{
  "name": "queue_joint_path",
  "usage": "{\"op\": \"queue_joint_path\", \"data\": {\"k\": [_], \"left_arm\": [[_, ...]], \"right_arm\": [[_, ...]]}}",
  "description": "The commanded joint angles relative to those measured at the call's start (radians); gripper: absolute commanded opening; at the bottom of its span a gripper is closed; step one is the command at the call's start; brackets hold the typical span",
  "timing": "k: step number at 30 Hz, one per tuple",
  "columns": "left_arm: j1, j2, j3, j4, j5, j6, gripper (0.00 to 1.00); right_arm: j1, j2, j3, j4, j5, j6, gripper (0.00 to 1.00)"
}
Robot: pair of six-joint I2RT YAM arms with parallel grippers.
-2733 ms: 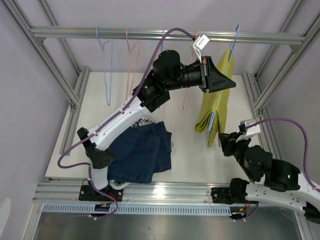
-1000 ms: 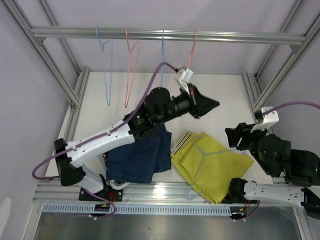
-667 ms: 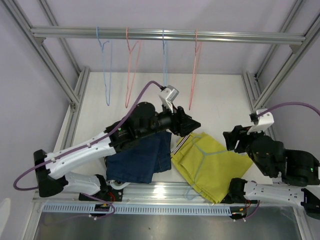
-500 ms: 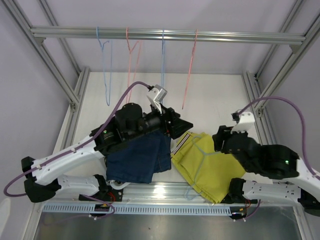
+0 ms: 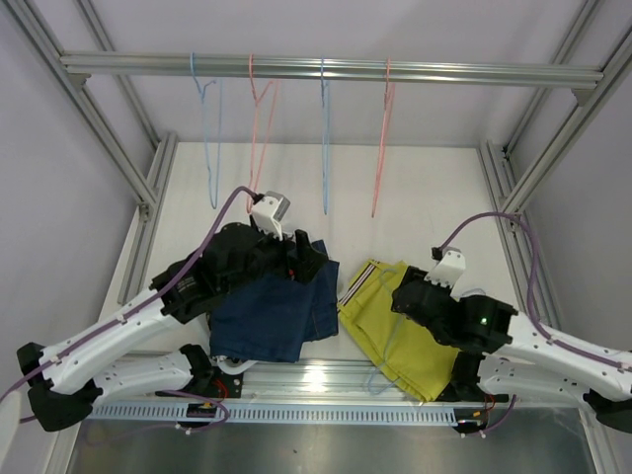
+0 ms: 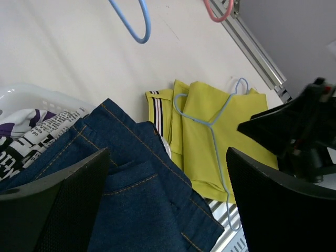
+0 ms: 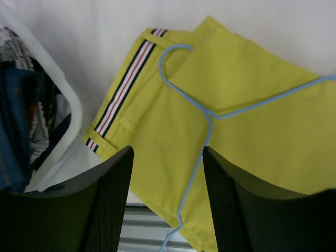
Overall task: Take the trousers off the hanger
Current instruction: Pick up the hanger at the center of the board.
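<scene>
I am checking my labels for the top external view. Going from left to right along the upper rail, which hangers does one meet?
blue hanger → pink hanger → second blue hanger → second pink hanger

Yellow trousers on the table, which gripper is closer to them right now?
Right. The right gripper hangs open directly over the yellow trousers and their blue hanger; the left gripper is off to their left, above the navy jeans.

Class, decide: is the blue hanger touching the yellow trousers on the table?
Touching. The right wrist view shows the blue hanger lying flat across the yellow trousers.
</scene>
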Motion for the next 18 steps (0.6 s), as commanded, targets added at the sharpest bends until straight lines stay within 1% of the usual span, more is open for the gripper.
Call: {"op": "queue_joint_path", "data": {"k": [1,5,6,10,14,18], "left_arm": [[0.003,-0.039,0.039,-0.023,0.020,0.056,0.96],[0.003,-0.097,-0.051,-0.013,-0.064,0.088,0.96],[0.004,-0.125,-0.080,-0.004,-0.061,0.087,0.96],[0.006,-0.166,-0.080,0.001,-0.016,0.081,0.96],[0.004,-0.189,-0.080,-0.007,-0.036,0.088,0.97],[0.007,-0.189,-0.070,-0.011,-0.030,0.093,0.97]], "right_arm": [[-0.027,0.031,-0.079,0.179,-0.053,0.137,0.60],[-0.030,0.091,-0.145,0.231,-0.053,0.209,0.60],[-0.030,0.108,-0.156,0.231,-0.049,0.253,0.60],[-0.030,0.117,-0.234,0.269,-0.032,0.307,0.60],[-0.032,0.125,-0.289,0.265,-0.032,0.384,0.59],[-0.030,0.132,-0.349,0.302,-0.049,0.419,0.59]]}}
